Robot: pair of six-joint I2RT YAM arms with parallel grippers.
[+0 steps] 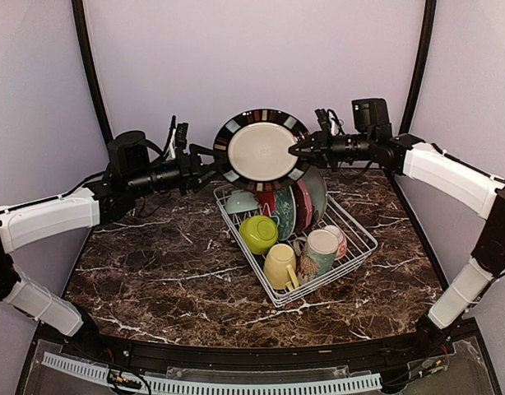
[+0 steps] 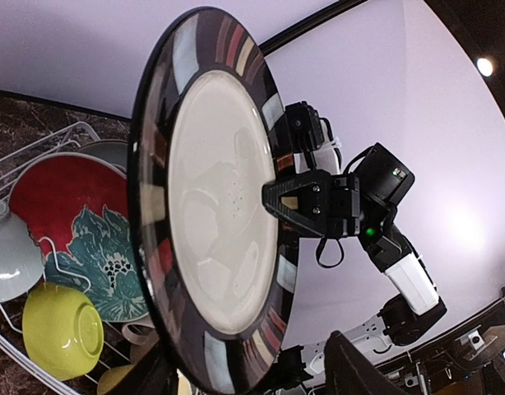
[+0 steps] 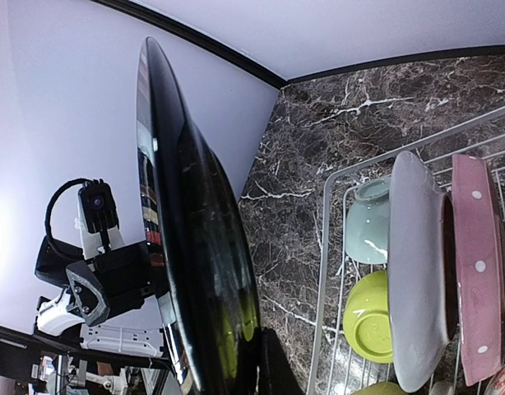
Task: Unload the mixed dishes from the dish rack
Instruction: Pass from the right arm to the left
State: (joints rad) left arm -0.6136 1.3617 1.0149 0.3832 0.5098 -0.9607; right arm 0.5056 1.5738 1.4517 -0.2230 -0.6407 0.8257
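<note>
Above the dish rack (image 1: 335,270), at its 12 o'clock in the top view, a dark-rimmed plate (image 1: 259,151) with a cream centre hangs upright in the air, clear of the wires. The right gripper (image 1: 300,150) is clenched on the plate's rim at 3 o'clock, one finger on each face. The left gripper (image 1: 213,169) meets the rim at about 8 o'clock. In its wrist view its fingers (image 2: 351,370) straddle the edge with a gap on the face side, so the jaws stand parted and not clamped.

The rack sits on the marble table (image 1: 154,271), right of centre. Inside it, a lime bowl (image 1: 258,234) lies at 9 o'clock, a yellow mug (image 1: 279,266) at 6 o'clock and a cream patterned mug (image 1: 321,249) at 4 o'clock. A pink dotted plate (image 3: 474,263) stands on edge among the tines.
</note>
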